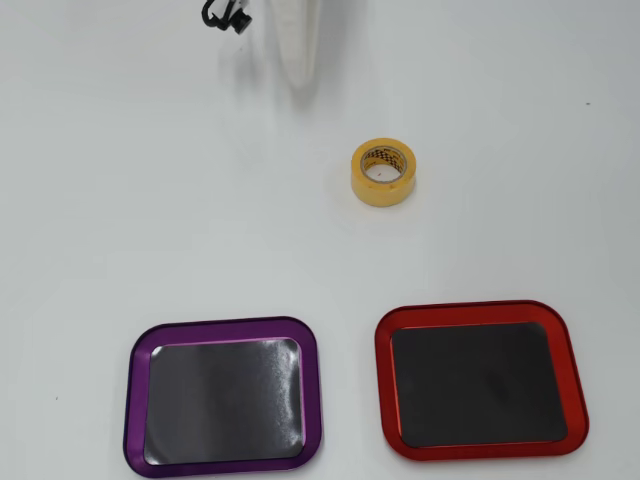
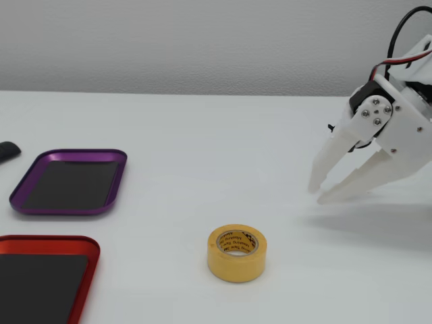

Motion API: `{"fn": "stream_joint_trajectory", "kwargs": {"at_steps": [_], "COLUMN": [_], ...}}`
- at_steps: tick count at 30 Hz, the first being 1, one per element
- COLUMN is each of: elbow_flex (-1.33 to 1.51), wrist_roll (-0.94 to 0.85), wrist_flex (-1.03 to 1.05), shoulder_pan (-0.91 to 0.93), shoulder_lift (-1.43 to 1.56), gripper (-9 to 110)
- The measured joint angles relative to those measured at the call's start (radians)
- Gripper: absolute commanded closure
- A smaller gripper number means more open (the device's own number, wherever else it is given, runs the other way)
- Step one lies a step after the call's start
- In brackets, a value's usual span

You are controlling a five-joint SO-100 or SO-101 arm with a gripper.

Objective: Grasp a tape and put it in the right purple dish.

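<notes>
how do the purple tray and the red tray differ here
Colour: the purple dish has a purple rim, the red tray a red one. Place: in the overhead view the purple dish lies left, the red tray right and closer to the tape; in the fixed view the purple dish sits farther back. Both are empty, flat, rounded rectangles of similar size with dark insides.

yellow tape [image 1: 383, 172] on white table [image 1: 120, 200] (lying flat), purple dish [image 1: 222, 396] beside red tray [image 1: 481, 379], fingers [image 1: 296, 45] above

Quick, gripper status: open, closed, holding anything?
Gripper: open, jaws spread and empty, hanging above the table. The tape sits apart from it, untouched.
</notes>
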Motion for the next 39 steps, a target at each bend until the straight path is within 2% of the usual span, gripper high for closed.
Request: {"fn": "stream_joint_trajectory", "kwargs": {"at_steps": [3,7,18,24,30,39], "elbow_flex": [-0.049,-0.152,-0.746,-0.900,-0.917,-0.917], "wrist_roll": [-0.149,-0.184,-0.196,-0.193,-0.152,-0.146], "wrist_flex": [-0.003,-0.003,0.114,0.064,-0.017,-0.101], "shoulder_pan": [0.005,0.009,-0.322,-0.350,-0.356,-0.354], "shoulder_lift": [-0.006,-0.104,-0.992,-1.312,-1.434,-1.448], "gripper": [95,94,94,83,82,82]}}
